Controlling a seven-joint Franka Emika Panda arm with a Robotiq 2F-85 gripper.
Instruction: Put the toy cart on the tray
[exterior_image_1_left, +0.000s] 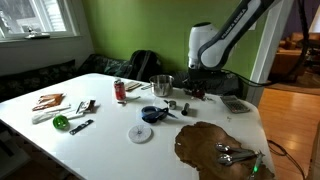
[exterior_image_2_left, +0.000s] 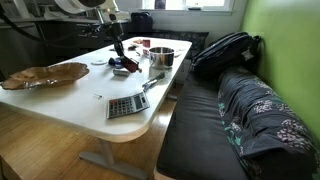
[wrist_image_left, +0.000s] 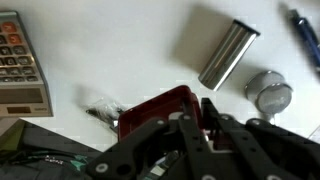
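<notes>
Where the wrist view looks down on the white table (wrist_image_left: 120, 40), the toy cart (wrist_image_left: 158, 108) shows its reddish body right at the gripper (wrist_image_left: 198, 120), whose dark fingers reach the cart's right side, and the jaws are clamped on it. To the cart's left lies a calculator (wrist_image_left: 20, 65), and farther right a steel cylinder (wrist_image_left: 225, 52) and a small round metal piece (wrist_image_left: 268, 95). In an exterior view the gripper hangs low over the table just right of the steel pot (exterior_image_1_left: 162, 85), while the dark-brown tray (exterior_image_1_left: 215, 145) lies well apart at the near right edge, the cart not yet on it.
</notes>
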